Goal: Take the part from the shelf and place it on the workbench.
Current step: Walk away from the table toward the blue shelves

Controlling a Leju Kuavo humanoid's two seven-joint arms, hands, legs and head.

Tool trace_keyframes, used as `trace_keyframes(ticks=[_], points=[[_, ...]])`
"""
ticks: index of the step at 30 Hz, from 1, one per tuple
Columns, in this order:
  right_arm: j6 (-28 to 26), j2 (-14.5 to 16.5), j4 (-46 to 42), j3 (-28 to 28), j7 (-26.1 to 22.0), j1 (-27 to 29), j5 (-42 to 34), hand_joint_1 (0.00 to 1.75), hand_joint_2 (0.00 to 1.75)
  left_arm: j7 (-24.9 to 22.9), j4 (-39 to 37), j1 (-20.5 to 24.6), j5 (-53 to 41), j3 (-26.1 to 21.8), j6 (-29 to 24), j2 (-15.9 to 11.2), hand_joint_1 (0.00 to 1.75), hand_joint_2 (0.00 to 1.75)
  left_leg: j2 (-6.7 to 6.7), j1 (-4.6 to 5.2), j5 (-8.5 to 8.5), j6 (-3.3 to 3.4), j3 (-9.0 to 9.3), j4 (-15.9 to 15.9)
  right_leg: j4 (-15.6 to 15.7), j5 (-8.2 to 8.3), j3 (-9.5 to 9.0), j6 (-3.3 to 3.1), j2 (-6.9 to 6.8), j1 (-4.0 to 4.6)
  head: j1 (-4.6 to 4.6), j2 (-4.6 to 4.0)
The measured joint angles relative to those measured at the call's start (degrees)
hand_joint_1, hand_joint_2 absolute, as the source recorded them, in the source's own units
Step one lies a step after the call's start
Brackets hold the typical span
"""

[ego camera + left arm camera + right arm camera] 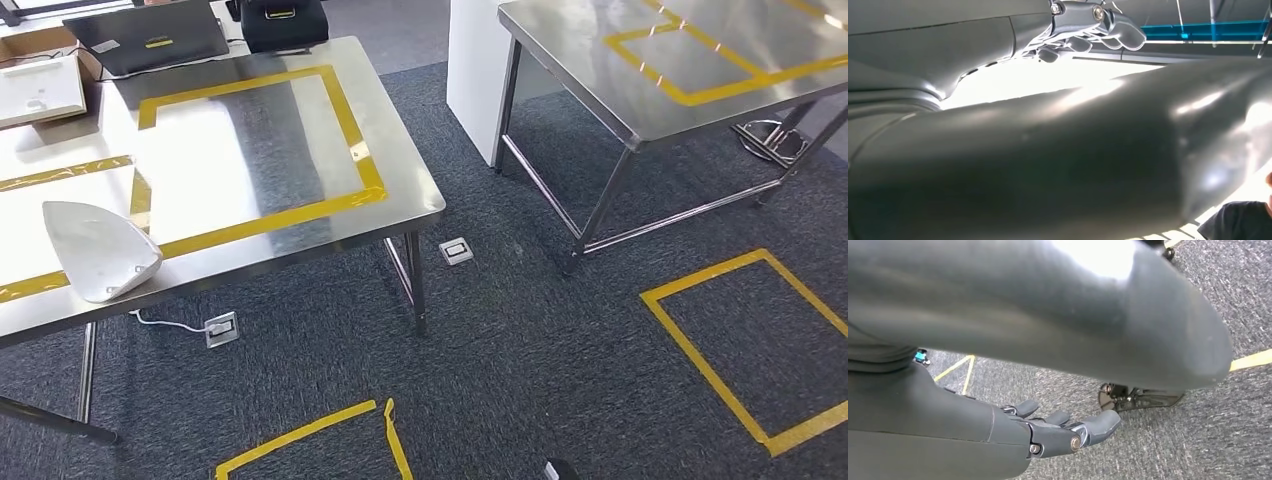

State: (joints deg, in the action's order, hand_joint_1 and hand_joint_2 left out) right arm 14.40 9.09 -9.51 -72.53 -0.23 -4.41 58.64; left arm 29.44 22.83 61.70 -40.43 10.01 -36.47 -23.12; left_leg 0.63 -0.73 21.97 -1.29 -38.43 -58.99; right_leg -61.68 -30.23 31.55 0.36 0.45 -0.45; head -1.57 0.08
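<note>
White shell part (98, 248) lying on steel workbench (400, 150); right hand (1063, 432) empty, fingers loosely spread; left hand's (1083, 25) grip unreadable.

A lab or workshop: steel desk (300, 130) and second desk (600, 70), yellow floor tape (745, 345), grey carpet (520, 350).

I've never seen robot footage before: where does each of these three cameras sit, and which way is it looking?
Head view: high on the body, looking down at a steel table bearing a white part, and carpet.
Left wrist view: behind the left hand, fingers against a bright background; a grey cover fills the foreground.
Right wrist view: behind the right hand, facing carpet.
Shared: head and right wrist views both show yellow floor tape.
</note>
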Motion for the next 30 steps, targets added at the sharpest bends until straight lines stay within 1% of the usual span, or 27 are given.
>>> trace_keyframes(ticks=[1,2,3,4,5,6,7,8,9,10,11,12,14,15,16,18,19,20,21,23,24,25,26,27,28,29,30], points=[[0.0,0.0,0.0,0.0,0.0,0.0,0.0,0.00,0.00,0.0,0.0,0.0,0.0,0.0,0.0,0.0,0.00,0.00,0.04,0.01,-0.39,-0.38,-0.11,0.0,1.2,-0.51,-0.52,-0.62,0.08,0.16,-0.06,0.00],[0.0,0.0,0.0,-0.1,0.0,0.0,0.0,0.00,0.00,-0.1,0.0,0.0,0.0,0.0,0.0,0.0,0.00,0.00,0.07,-0.02,-0.84,-0.76,-0.07,0.2,1.2,-0.18,-0.19,-1.34,0.15,0.27,-0.07,0.00],[0.0,0.0,0.0,-0.1,0.0,0.1,-0.1,0.00,0.00,-0.1,-0.1,0.0,0.0,0.0,0.0,0.0,0.00,0.00,0.05,-0.08,-1.08,-1.09,-0.19,0.2,1.5,0.23,0.12,-1.83,0.06,0.21,-0.12,0.01],[0.0,0.0,0.0,-0.2,0.0,0.1,-0.1,0.00,0.00,-0.2,-0.1,0.0,0.0,0.0,0.0,0.0,0.00,0.00,-0.03,-0.15,-0.37,-1.39,-0.62,-0.2,1.5,0.89,0.57,-2.34,-0.04,0.17,-0.08,0.01],[0.0,0.0,0.0,-0.2,0.1,0.1,-0.1,0.00,0.00,-0.3,-0.1,0.0,0.0,0.0,0.0,0.0,0.00,0.00,-0.11,-0.20,1.35,-1.65,-1.37,-1.6,1.7,1.61,1.15,-2.75,-0.17,0.07,-0.06,0.01],[0.0,0.0,0.0,-0.3,0.1,0.1,-0.1,0.00,0.00,-0.3,-0.2,0.0,0.0,0.0,0.0,0.0,0.00,0.00,-0.20,-0.26,3.94,-1.86,-2.35,-4.1,1.8,2.33,1.80,-3.04,-0.28,0.02,-0.02,0.01],[0.0,0.0,0.0,-0.3,0.2,0.0,-0.2,0.00,0.00,-0.4,-0.2,0.0,0.0,0.0,0.0,-0.1,0.00,0.00,-0.27,-0.27,6.86,-2.05,-3.46,-7.6,1.8,3.01,2.55,-3.21,-0.32,0.07,0.03,0.01],[0.0,0.0,0.0,-0.3,0.2,0.1,-0.2,0.00,0.00,-0.5,-0.3,-0.1,0.0,0.0,0.0,0.0,0.00,0.00,-0.29,-0.29,8.98,-2.19,-4.32,-11.3,1.7,3.65,3.32,-3.27,-0.35,0.13,0.02,0.01],[0.0,0.0,0.0,-0.3,0.2,0.1,-0.2,0.00,0.00,-0.6,-0.3,-0.3,0.0,0.0,0.0,0.0,0.00,0.00,-0.31,-0.29,10.00,-2.26,-4.65,-14.4,1.7,4.28,4.11,-3.29,-0.36,0.20,0.02,0.01],[-0.1,0.0,0.0,-0.3,0.3,0.1,-0.2,0.00,0.00,-0.6,-0.4,-0.5,0.0,0.0,0.0,0.0,0.00,0.00,-0.33,-0.29,9.84,-2.23,-4.19,-15.8,1.7,4.93,4.91,-3.26,-0.36,0.25,0.03,0.01],[-0.1,0.0,0.0,-0.3,0.3,0.1,-0.2,0.00,0.00,-0.6,-0.5,-0.6,0.0,0.0,0.0,0.0,0.00,0.00,-0.33,-0.29,8.82,-2.12,-2.75,-15.3,1.6,5.56,5.71,-3.19,-0.35,0.29,0.03,0.01],[-0.1,0.0,0.0,-0.3,0.3,0.1,-0.2,0.00,0.00,-0.6,-0.5,-0.7,0.0,0.0,0.0,0.0,0.00,0.00,-0.35,-0.27,7.53,-1.91,-0.16,-12.6,1.6,6.21,6.44,-3.08,-0.33,0.32,0.03,0.01],[-0.1,0.0,0.0,-0.3,0.3,0.0,-0.2,0.00,0.00,-0.6,-0.3,-0.7,0.0,0.0,-0.1,0.1,0.00,0.00,-0.41,-0.08,7.18,-1.38,5.77,-4.7,1.7,7.37,7.46,-2.64,-0.27,0.38,-0.03,0.00],[-0.1,0.0,0.0,-0.3,0.3,0.0,-0.2,0.00,0.00,-0.7,-0.2,-0.7,-0.1,0.0,-0.1,0.1,0.00,0.00,-0.45,0.10,7.55,-1.06,7.67,-1.7,1.7,7.90,7.65,-2.31,-0.25,0.38,-0.09,0.00],[-0.1,0.0,0.0,-0.3,0.3,0.0,-0.2,0.00,0.00,-0.7,-0.2,-0.6,-0.1,0.0,-0.2,0.2,0.00,0.00,-0.49,0.35,8.03,-0.73,8.43,-0.1,1.9,8.42,7.71,-1.93,-0.22,0.34,-0.11,0.01],[-0.1,0.0,0.0,-0.3,0.2,0.1,-0.2,0.00,0.00,-0.8,-0.1,-0.6,-0.1,0.0,-0.2,0.4,0.00,0.00,-0.44,0.55,7.17,0.12,7.98,0.5,2.5,9.44,7.81,-1.08,-0.17,0.25,-0.14,0.00],[-0.1,0.0,0.0,-0.3,0.2,0.2,-0.2,0.00,0.00,-0.9,-0.1,-0.6,-0.1,0.0,-0.2,0.5,0.00,0.00,-0.35,0.50,6.49,0.59,7.63,0.7,2.4,9.15,8.13,-0.72,-0.13,0.20,-0.16,0.00],[-0.1,0.0,0.0,-0.3,0.2,0.2,-0.1,0.00,0.00,-0.9,-0.1,-0.6,-0.1,0.1,-0.3,0.7,0.00,0.00,-0.27,0.37,5.67,1.07,7.13,1.0,1.4,7.73,8.70,-0.40,-0.12,0.17,-0.25,0.00],[0.0,0.0,0.0,-0.3,0.2,0.3,-0.1,0.00,0.00,-1.0,-0.1,-0.6,-0.1,0.1,-0.3,0.9,0.00,0.00,-0.20,0.24,4.81,1.43,6.50,1.2,-0.6,5.30,9.51,-0.15,-0.12,0.12,-0.37,0.01],[0.0,0.0,0.0,-0.3,0.2,0.3,0.0,0.00,0.00,-1.1,-0.1,-0.7,-0.1,0.1,-0.4,1.0,0.00,0.00,-0.18,0.25,3.33,1.79,4.80,1.2,-7.8,-0.65,11.44,0.27,-0.17,0.01,-0.64,0.01],[0.0,0.0,0.0,-0.3,0.2,0.2,0.1,0.00,0.00,-1.1,-0.1,-0.9,-0.1,0.1,-0.5,1.0,0.00,0.00,-0.18,0.27,2.67,1.79,3.88,1.1,-11.2,-2.28,12.00,0.42,-0.17,-0.01,-0.72,0.01],[0.0,0.0,0.0,-0.3,0.2,0.2,0.1,0.00,0.00,-1.1,-0.1,-1.0,-0.1,0.1,-0.5,1.0,0.00,0.00,-0.18,0.28,2.01,1.73,2.94,1.0,-13.5,-2.56,11.87,0.49,-0.17,-0.01,-0.78,0.01],[0.1,0.0,0.0,-0.3,0.2,0.2,0.2,0.00,0.00,-1.2,-0.1,-1.2,-0.1,0.1,-0.6,1.0,0.00,0.00,-0.18,0.27,1.40,1.64,2.04,0.9,-13.7,-1.66,10.80,0.49,-0.18,-0.01,-0.85,0.01],[0.1,0.0,0.0,-0.3,0.1,0.2,0.3,0.00,0.00,-1.2,-0.1,-1.4,-0.1,0.1,-0.6,0.9,0.00,0.00,-0.19,0.26,0.83,1.51,1.18,0.7,-11.9,-0.20,8.70,0.41,-0.18,-0.01,-0.94,0.01],[0.1,-0.1,0.0,-0.3,0.1,0.2,0.3,0.00,0.00,-1.2,-0.1,-1.5,-0.1,0.1,-0.6,0.9,0.00,0.00,-0.18,0.25,0.31,1.33,0.43,0.5,-8.3,0.70,5.73,0.20,-0.18,0.02,-1.07,0.01],[0.1,-0.1,0.0,-0.3,0.1,0.1,0.4,0.00,0.00,-1.2,-0.1,-1.6,-0.1,0.1,-0.6,0.7,0.00,0.00,-0.16,0.27,-0.16,1.07,-0.19,0.3,-4.1,0.66,2.75,-0.12,-0.18,0.16,-1.21,0.01],[0.2,-0.1,0.0,-0.3,0.1,0.1,0.4,0.00,0.00,-1.1,-0.1,-1.6,-0.1,0.1,-0.6,0.6,0.00,0.00,-0.10,0.27,-0.61,0.76,-0.50,0.2,-0.9,0.40,0.56,-0.51,-0.17,0.31,-1.34,0.01]])
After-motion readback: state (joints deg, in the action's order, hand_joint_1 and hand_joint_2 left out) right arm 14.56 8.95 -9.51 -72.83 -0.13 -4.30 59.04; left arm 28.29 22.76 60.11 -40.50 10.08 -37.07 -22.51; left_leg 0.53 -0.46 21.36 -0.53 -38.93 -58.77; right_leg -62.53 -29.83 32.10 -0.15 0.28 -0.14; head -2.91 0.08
